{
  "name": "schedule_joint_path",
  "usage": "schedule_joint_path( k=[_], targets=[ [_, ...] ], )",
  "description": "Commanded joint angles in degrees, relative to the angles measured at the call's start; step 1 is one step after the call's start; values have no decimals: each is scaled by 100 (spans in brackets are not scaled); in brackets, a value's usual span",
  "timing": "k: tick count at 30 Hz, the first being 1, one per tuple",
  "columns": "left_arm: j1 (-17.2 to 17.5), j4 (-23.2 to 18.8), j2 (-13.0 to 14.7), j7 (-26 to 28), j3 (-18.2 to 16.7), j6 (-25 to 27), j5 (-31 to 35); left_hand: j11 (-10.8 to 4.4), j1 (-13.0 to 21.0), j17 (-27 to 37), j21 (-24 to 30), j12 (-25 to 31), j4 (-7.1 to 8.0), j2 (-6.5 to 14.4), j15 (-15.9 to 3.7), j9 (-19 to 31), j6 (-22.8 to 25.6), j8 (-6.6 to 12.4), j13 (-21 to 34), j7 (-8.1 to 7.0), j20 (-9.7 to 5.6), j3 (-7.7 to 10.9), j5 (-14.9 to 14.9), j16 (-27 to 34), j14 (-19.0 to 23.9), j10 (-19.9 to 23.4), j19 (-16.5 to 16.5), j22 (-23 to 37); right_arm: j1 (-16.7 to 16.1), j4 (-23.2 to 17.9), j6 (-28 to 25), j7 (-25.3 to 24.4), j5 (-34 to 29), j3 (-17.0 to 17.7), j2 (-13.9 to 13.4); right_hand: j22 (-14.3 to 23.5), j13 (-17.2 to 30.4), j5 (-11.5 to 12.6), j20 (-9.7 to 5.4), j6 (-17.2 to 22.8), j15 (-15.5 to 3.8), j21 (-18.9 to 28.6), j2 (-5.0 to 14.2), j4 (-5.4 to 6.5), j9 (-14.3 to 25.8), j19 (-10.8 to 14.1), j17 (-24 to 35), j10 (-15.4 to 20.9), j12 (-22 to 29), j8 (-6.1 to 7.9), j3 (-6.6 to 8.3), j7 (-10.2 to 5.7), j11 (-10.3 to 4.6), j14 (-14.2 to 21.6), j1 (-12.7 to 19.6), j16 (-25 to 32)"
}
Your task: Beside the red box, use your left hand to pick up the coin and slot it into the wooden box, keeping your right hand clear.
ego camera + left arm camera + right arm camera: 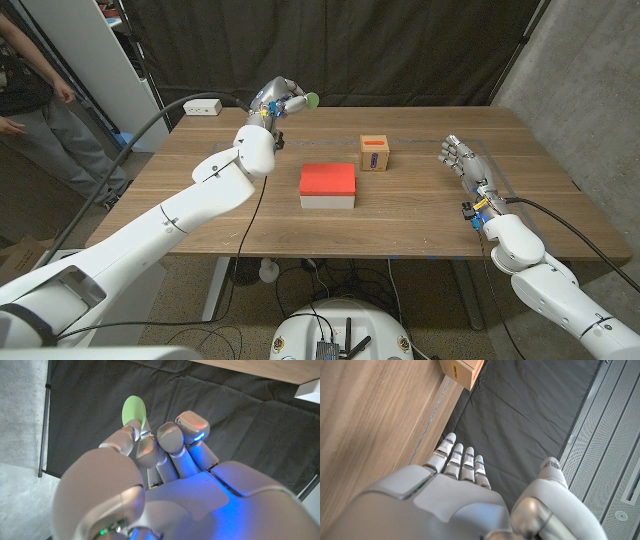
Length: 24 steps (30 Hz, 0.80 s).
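Coin (311, 99) pinched in raised left robot hand (280, 101), red box (328, 185) before wooden box (375, 153); right robot hand (459, 156) spread.

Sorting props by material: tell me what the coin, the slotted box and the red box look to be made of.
Coin: pale green, matte and evenly coloured, so probably plastic, not metal.
Slotted box: light wood with visible grain on its sides, and an orange strip at the slot.
Red box: smooth matte red top over pale grey sides; plastic or painted, hard to tell.

no readable text, labels, brands or numbers on anything in view
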Motion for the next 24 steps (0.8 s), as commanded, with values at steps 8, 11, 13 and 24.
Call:
schedule_joint_path(
  k=[8,11,13,24],
  targets=[
    [-503,464,-178,-819,396,-295,994,-7,75,12,48,42,-4,-13,7,22,361,449,38,-39,-294,-55,50,-30,50,-14,-37,34,-62,-15,16,-13,4,51,6,12,25,-16,19,33,-14,2,-13,14,19,49,0,50,-20,7,30,188,5,30,53,28],
    [-611,539,-187,-1004,471,-358,1140,4,84,29,51,36,-6,-19,7,5,381,441,36,-31,-295,-58,51,-25,51,-19,-35,36,-67,1,32,-10,12,59,15,12,25,-16,24,33,-7,1,-12,15,19,48,0,49,-21,7,30,189,4,32,53,28],
    [-677,581,-202,-1102,533,-369,1273,10,84,62,49,34,4,-14,7,-1,376,430,35,-28,-293,-62,50,-7,66,-14,-35,34,-69,10,42,-9,9,63,18,12,25,-16,22,37,-10,1,-12,15,19,47,0,49,-21,8,30,188,4,32,53,28],
    [-962,858,-335,-1691,687,-570,1640,9,108,54,46,10,3,-30,10,7,388,407,33,-29,-294,-82,47,-55,39,-24,-55,36,-97,25,44,-16,40,101,27,13,25,-15,22,34,-3,1,-14,15,19,49,-2,51,-21,6,29,189,5,30,56,27]
  ],
)
